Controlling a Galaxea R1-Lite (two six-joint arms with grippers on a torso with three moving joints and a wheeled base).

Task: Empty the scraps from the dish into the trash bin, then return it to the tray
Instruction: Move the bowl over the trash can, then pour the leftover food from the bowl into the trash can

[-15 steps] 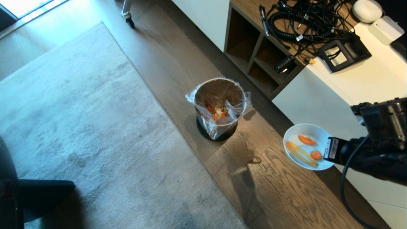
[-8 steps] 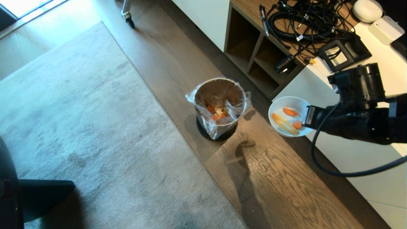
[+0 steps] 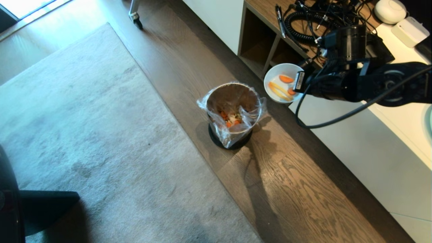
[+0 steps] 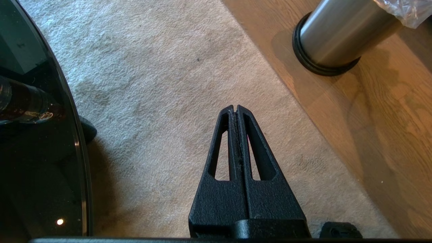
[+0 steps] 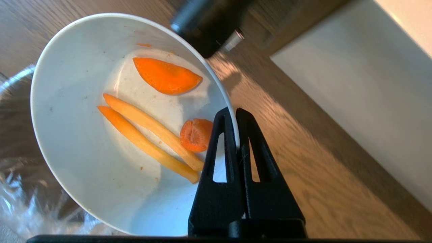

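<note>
White dish [image 3: 282,83] holds orange and yellow scraps [image 5: 158,131]; steel trash bin [image 3: 233,113], black base.

The right arm reaches in from the right, roughly level, its right claw [image 5: 236,113] clamped on the rim of the dish [image 5: 77,111]. The left claw [image 4: 236,109] points down with fingers pressed together, apparently parked beside the base.

Dish [image 5: 67,101]: smooth, glossy white.
Trash bin [image 4: 337,33]: brushed steel, black base ring, crinkled clear plastic liner.
Floor [image 3: 297,189]: grained wood.
Rug [image 3: 84,135]: matt cloth pile.
Gripper fingers [image 4: 256,158]: rough matt black plastic.
</note>
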